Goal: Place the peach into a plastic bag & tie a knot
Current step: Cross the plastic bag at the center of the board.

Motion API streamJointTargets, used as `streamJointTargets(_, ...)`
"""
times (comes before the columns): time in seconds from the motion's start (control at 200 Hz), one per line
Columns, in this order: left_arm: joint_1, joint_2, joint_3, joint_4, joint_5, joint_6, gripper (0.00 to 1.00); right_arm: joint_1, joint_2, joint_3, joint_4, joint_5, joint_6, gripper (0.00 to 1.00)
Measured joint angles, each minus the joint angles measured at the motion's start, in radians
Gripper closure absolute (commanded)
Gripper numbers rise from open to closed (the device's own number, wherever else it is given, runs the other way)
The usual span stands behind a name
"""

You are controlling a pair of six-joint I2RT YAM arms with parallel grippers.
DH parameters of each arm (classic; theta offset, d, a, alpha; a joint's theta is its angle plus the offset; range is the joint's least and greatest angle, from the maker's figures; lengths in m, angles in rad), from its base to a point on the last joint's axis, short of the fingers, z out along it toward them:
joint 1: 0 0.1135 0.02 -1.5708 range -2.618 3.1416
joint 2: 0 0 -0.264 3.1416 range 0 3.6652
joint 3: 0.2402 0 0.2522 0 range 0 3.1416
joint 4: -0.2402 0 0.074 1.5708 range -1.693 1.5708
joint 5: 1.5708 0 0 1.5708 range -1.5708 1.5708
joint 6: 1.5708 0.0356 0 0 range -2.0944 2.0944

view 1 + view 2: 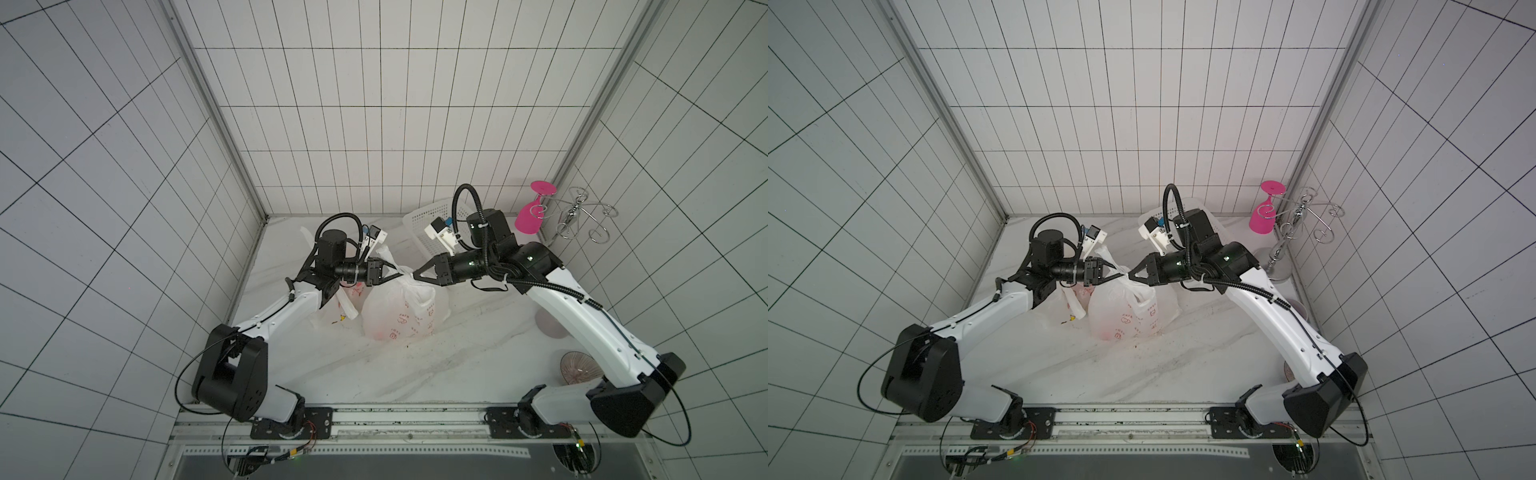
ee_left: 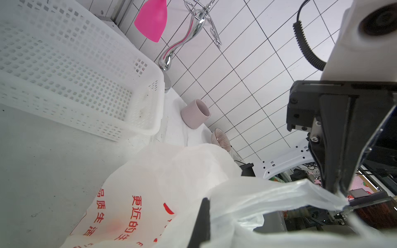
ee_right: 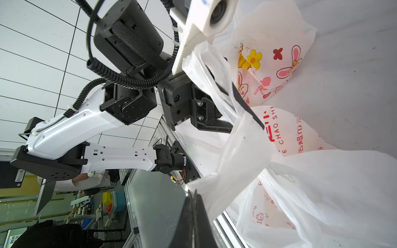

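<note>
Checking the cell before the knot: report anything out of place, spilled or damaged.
Only minor: dark specks dot the table just in front of the bag, like dirt. A spare bag lies crumpled under the left arm. Nothing looks torn.

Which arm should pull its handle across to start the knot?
Right, probably. The right gripper pinches the bag by a handle's very tip. The left gripper is shut partway along the other handle, and a second bag crowds its wrist.
</note>
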Motion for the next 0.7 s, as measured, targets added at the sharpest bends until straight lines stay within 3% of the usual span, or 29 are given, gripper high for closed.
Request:
streamJointTargets(0.245, 0.001, 0.000, -0.013, 0.051, 0.002, -0.045, 1.00, 0.043, 0.008, -0.011, 0.010, 0.033, -0.034, 1.00)
streamJointTargets(0.505, 0.002, -0.001, -0.033, 0.093, 0.025, -0.083, 0.96, 0.088, 0.043, -0.164, 0.047, 0.138, -0.178, 1.00)
streamJointTargets(0.7, 0.003, -0.001, -0.066, 0.118, 0.028, -0.084, 0.78, 0.073, 0.051, -0.195, 0.099, 0.126, -0.196, 1.00)
